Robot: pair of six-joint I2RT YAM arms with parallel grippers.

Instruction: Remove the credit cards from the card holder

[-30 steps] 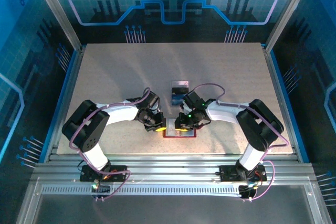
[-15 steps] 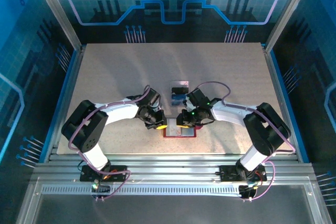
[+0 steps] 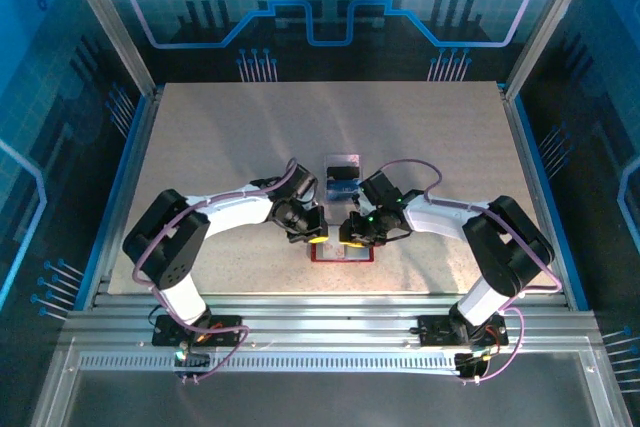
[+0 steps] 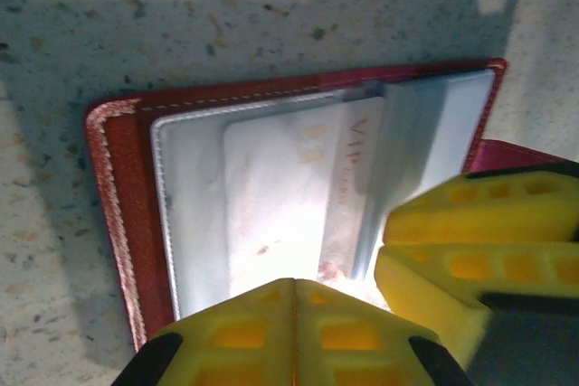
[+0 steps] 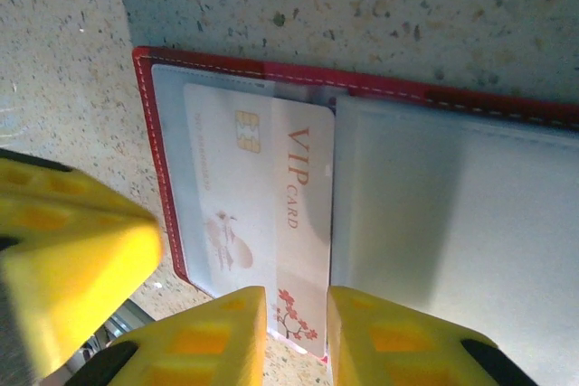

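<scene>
The red card holder (image 3: 343, 255) lies open on the table near the front edge, between both grippers. In the left wrist view the card holder (image 4: 116, 196) shows clear pockets, and a pale pinkish VIP credit card (image 4: 271, 187) sits in one. My left gripper (image 4: 294, 300) is shut, its tips together at the pocket's near edge. In the right wrist view the same card (image 5: 253, 196) pokes out of its pocket in the card holder (image 5: 146, 115). My right gripper (image 5: 297, 327) is open by a narrow gap over the card's protruding end. Loose dark and blue credit cards (image 3: 342, 175) lie just behind the holder.
The two grippers (image 3: 334, 234) work almost touching over the holder. In the left wrist view the right arm's yellow fingers (image 4: 479, 250) crowd the holder's right half. The table's front rail (image 3: 330, 297) runs close below the holder. Speckled tabletop (image 3: 220, 147) spreads behind.
My left gripper has moved slightly right over the holder and closed a little more. The right gripper has shifted slightly and kept its narrow gap. The holder has stayed in place.
</scene>
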